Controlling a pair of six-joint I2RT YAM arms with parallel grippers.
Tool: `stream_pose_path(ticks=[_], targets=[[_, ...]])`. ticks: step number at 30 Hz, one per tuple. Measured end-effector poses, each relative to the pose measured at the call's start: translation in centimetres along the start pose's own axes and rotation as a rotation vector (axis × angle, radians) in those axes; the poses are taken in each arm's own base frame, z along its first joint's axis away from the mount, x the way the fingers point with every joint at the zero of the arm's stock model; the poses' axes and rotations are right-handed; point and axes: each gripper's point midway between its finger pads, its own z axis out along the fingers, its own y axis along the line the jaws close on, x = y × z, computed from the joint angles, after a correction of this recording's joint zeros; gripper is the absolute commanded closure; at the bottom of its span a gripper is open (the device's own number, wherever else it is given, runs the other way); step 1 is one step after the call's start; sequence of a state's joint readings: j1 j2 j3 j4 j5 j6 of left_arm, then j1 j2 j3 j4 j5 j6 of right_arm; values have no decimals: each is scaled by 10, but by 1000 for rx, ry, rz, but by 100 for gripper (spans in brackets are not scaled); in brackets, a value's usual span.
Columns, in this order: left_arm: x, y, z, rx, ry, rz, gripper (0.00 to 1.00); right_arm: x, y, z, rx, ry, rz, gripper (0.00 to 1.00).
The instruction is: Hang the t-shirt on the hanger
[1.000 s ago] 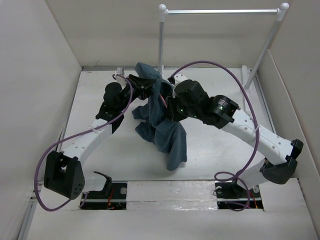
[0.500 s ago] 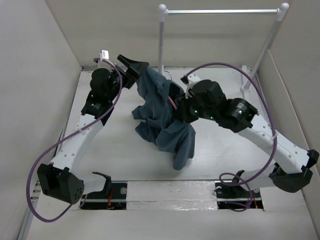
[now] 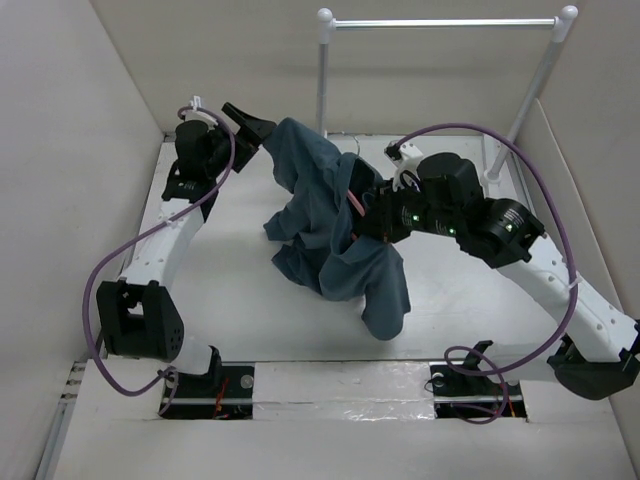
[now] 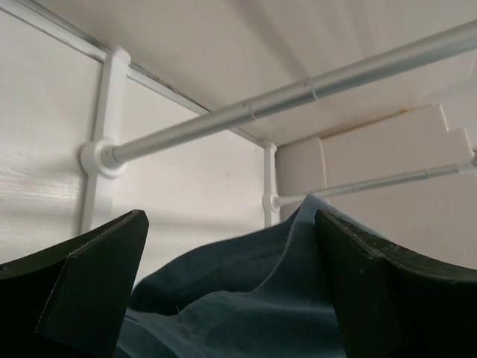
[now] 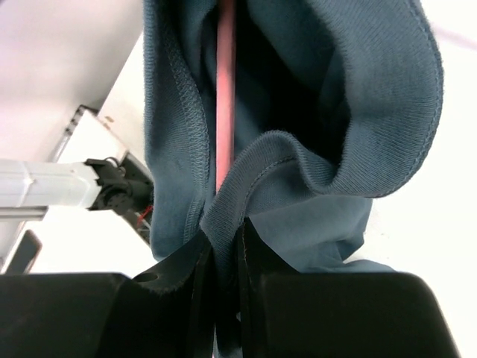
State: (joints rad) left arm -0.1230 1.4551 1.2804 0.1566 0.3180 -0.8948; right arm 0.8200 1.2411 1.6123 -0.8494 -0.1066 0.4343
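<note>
The blue-grey t-shirt [image 3: 325, 215] hangs bunched over the middle of the table, and a short piece of the salmon-pink hanger [image 3: 352, 203] shows in its folds. My right gripper [image 3: 372, 222] is shut on a fold of the shirt. In the right wrist view the right gripper [image 5: 227, 250] pinches the t-shirt [image 5: 298, 216] edge, and the hanger [image 5: 225, 89] bar runs down into that fold. My left gripper [image 3: 250, 124] stands open just left of the shirt's top, holding nothing. From the left wrist, the left gripper [image 4: 231, 287] has its jaws wide apart over the t-shirt [image 4: 246, 306].
A white clothes rack with a metal bar [image 3: 440, 22] stands at the back, its posts [image 3: 322, 85] right behind the shirt. The same rack bar [image 4: 298, 97] fills the left wrist view. White walls [image 3: 70, 150] close in the table on both sides.
My left gripper opened, let go of the shirt and drew back toward the far left. The right arm carried the shirt and hanger rightward, and the hem swung to the right.
</note>
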Motion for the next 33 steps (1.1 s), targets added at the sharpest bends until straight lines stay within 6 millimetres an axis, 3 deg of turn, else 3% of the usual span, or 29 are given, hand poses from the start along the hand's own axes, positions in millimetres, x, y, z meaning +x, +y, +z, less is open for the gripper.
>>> stream_pose_path(ticks=[3, 4, 6, 8, 9, 10, 12, 13, 18, 21, 23, 28, 31, 33], targets=[[14, 5, 2, 32, 31, -47, 14, 2, -1, 0, -26, 13, 24, 100], [14, 2, 2, 53, 28, -61, 24, 2, 0, 1, -35, 15, 31, 100], [12, -5, 3, 104, 14, -82, 29, 1, 0, 1, -49, 17, 40, 100], [9, -14, 2, 156, -6, -108, 42, 0, 0, 2, -63, 19, 48, 100], [9, -17, 1, 175, -10, -119, 50, 0, 1, 2, -71, 17, 53, 100], [8, -22, 0, 195, -13, -133, 70, -1, 1, 2, -79, 15, 57, 100], [6, -30, -1, 227, -18, -154, 87, 0, 0, 3, -86, 19, 65, 100], [5, -35, -3, 248, -18, -158, 100, 1, -1, 3, -88, 21, 70, 100], [-2, -46, -8, 272, -36, -151, 100, 1, -8, 2, -84, 17, 90, 100], [-20, -58, -10, 256, -70, -113, 100, 2, -12, -2, -77, 12, 98, 100], [-44, -74, -15, 270, -113, -74, 100, 2, -15, -5, -70, 9, 101, 100], [-126, -117, -41, 319, -287, 35, 100, 6, -14, -19, -74, 15, 93, 100], [-153, -126, -50, 309, -357, 88, 100, 6, -10, -29, -87, 18, 86, 100], [-158, -124, -48, 281, -373, 113, 100, 3, -7, -38, -87, 8, 82, 100]])
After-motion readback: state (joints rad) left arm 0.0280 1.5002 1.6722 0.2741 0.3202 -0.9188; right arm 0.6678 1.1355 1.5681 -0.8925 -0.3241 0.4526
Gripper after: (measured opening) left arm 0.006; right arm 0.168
